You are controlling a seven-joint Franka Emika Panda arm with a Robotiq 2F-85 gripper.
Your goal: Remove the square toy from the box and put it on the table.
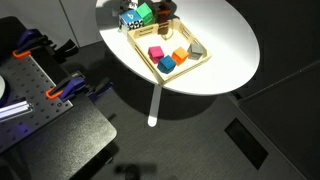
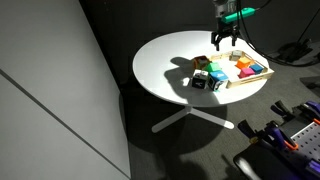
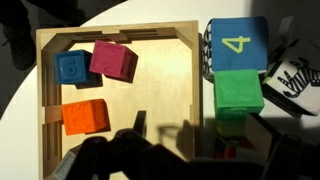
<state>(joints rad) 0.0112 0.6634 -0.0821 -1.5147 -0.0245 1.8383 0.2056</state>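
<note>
Sitting in a corner of the box (image 1: pixel 189 68), just beside the plain orange block (image 1: pixel 180 55), the square toy (image 1: pixel 195 47) looks to me like a small, rigid, light piece. It seems hardly fragile, though probably smooth enough to slip from a shallow pinch. The gripper (image 2: pixel 223 42) hangs over the table (image 2: pixel 160 62) near the box, fingers apart with nothing between them; I'd take the toy from above across two opposite flat sides, wherever rim and neighbour leave fingertip room.

a round white table (image 1: pixel 235 45) stands on dark grey carpet (image 1: pixel 200 140). a dark rectangular floor hatch (image 1: pixel 246 142) lies near the table's foot. in an exterior view a pale grey wall panel (image 2: pixel 45 100) rises beside the table.
</note>
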